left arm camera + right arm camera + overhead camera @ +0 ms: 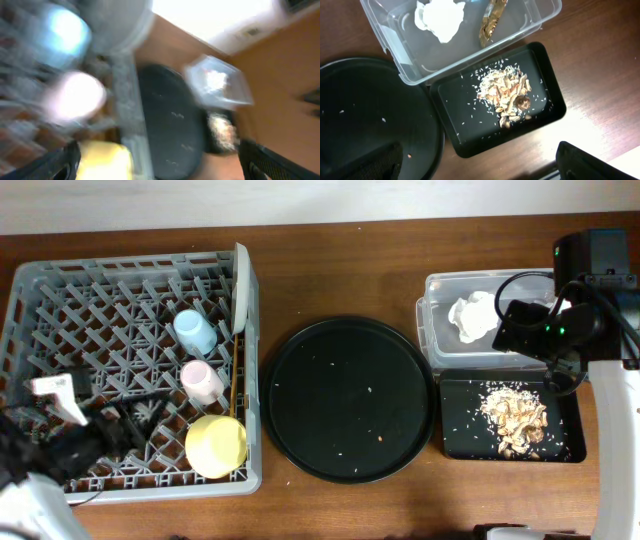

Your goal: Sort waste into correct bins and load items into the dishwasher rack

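The grey dishwasher rack (pixel 60 290) holds the light-blue cup (pixel 195 332), the pink cup (pixel 202 382), the yellow bowl (pixel 216 446), the upright plate (pixel 241 285) and thin chopsticks (pixel 233 392). My left gripper (pixel 135 418) hovers over the rack's front. It is open and empty in the blurred left wrist view (pixel 160 170), near the bowl (pixel 105 160). The clear tub (pixel 395 47) holds the white tissue (pixel 440 17) and the gold-brown wrapper (pixel 492 22). The black rectangular tray (pixel 547 112) holds food scraps (pixel 507 95). My right gripper (pixel 480 167) is open and empty above them.
The large round black tray (pixel 350 400) lies between the rack and the bins, with a few crumbs on it. The right arm (pixel 545 330) covers part of the tub (pixel 445 290) in the overhead view. Brown table surrounds everything.
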